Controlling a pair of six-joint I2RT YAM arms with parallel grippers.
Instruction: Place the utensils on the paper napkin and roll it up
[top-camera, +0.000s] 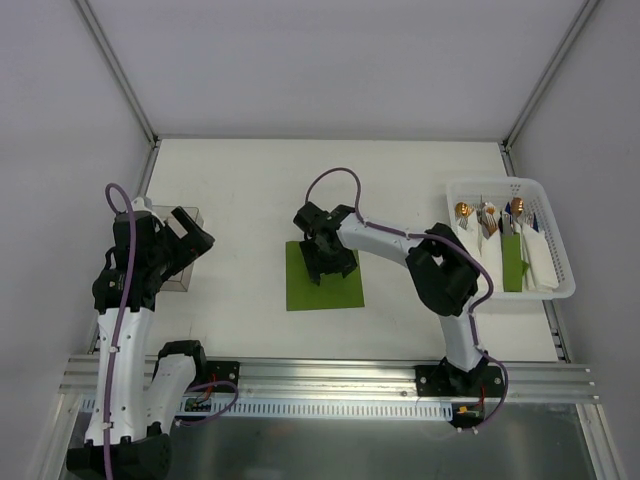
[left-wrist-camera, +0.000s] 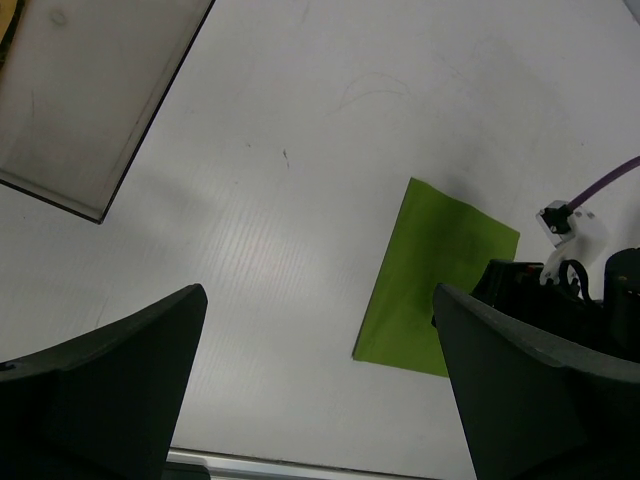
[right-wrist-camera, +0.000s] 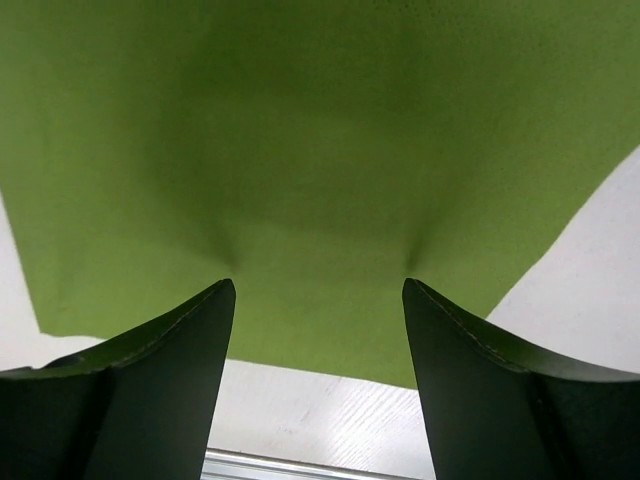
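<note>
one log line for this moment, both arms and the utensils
right gripper: open, tips pressing olive-green paper napkin | left gripper: open, empty | brown-handled metal utensils: in white plastic basket | stage: none placed

Round my right claw (top-camera: 330, 264): open table (top-camera: 240, 190) on all sides.
Right: white basket (top-camera: 540, 294) is well off.
Left: grey box (left-wrist-camera: 90, 100) is well off.

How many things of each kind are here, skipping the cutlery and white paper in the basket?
Robot arms: 2
Green napkins: 2, one on the table and one in the basket
White basket: 1
Grey tray: 1
Total: 6
</note>
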